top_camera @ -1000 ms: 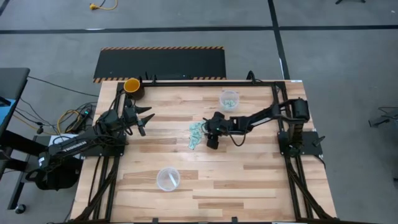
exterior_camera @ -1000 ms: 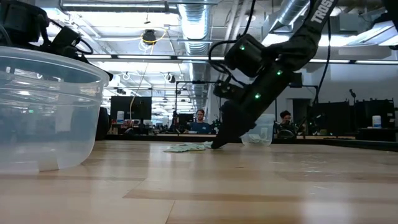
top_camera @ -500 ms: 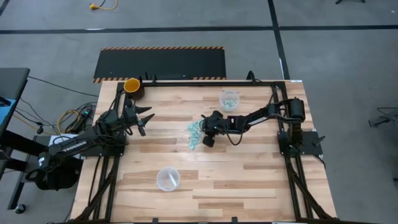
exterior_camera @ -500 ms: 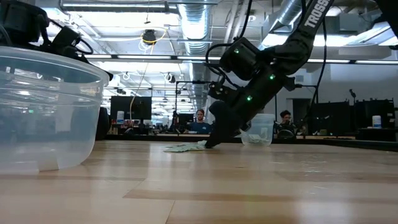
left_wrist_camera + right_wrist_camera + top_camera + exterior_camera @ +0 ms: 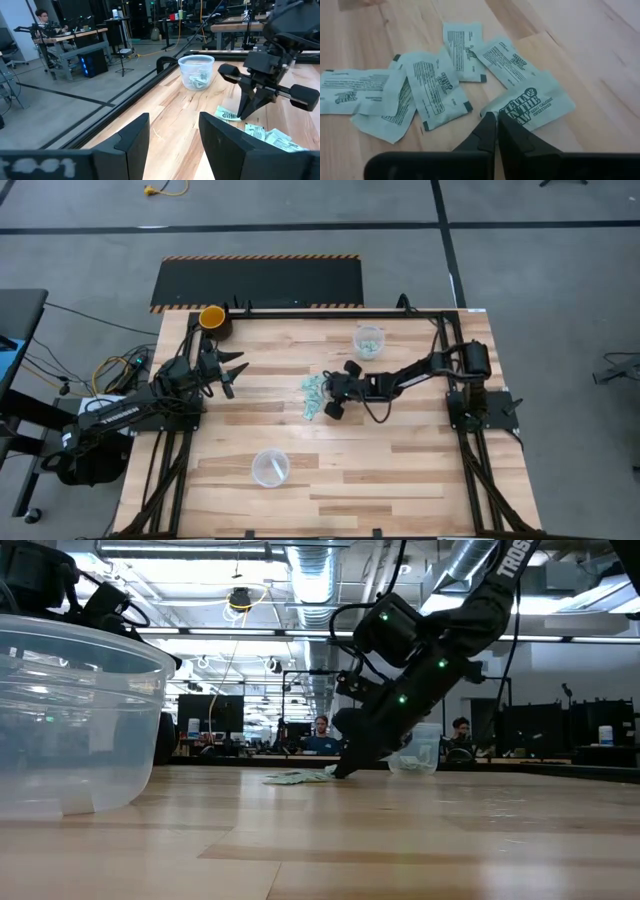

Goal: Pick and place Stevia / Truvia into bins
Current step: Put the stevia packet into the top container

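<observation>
High view: right gripper [image 5: 327, 394] is reaching across to the table's middle, tips sitting at the right edge of the packet pile [image 5: 312, 394]. Left gripper [image 5: 234, 371] is waiting over the left side of the table [image 5: 400, 470], near the orange cup [image 5: 212, 317]. One clear cup [image 5: 369, 340] is standing at the far edge, right of centre, with packets inside; the other clear cup [image 5: 270, 467] is sitting at the near side, left of centre.

Low view: right gripper [image 5: 342, 770] is angling down, tips touching the table beside the packets [image 5: 297, 777]. Near clear cup [image 5: 80, 720] is filling the left foreground. People are sitting at desks in the room behind.

Left wrist view: left fingers [image 5: 134, 135] are standing wide apart, holding nothing. Far cup [image 5: 196, 72] with packets is showing beyond them, right gripper [image 5: 243, 116] pressing down on the pile [image 5: 260, 132].

Right wrist view: right fingers [image 5: 492, 132] are pinched together, tips meeting at the corner of one packet [image 5: 532, 104]; can't tell whether the corner is caught. Other packets [image 5: 427, 85] are lying flat, overlapping, just beyond.
</observation>
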You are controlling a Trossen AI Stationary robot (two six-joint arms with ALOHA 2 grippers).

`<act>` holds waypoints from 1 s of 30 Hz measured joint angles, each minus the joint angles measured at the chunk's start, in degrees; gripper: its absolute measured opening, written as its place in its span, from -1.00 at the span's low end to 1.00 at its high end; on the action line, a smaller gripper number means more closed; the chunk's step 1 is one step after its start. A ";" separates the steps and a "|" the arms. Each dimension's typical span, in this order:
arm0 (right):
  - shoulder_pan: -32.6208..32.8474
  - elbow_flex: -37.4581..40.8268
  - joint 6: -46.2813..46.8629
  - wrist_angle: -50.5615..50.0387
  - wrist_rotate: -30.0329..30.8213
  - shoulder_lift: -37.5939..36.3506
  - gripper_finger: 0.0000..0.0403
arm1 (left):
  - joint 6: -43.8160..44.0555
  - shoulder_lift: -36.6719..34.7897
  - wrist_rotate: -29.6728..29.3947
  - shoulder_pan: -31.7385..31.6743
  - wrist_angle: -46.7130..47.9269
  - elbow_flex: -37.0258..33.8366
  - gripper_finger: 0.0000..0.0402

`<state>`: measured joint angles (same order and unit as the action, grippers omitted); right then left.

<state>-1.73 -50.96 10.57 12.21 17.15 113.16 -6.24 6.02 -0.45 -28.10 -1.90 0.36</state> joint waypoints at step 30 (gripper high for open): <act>4.81 0.22 1.98 -18.23 44.46 -23.63 -1.00 | 0.00 -0.02 -0.09 0.00 0.01 0.00 -0.19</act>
<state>3.08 -50.74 12.55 -6.03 61.62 89.52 -6.24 6.00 -0.53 -28.10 -1.89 0.36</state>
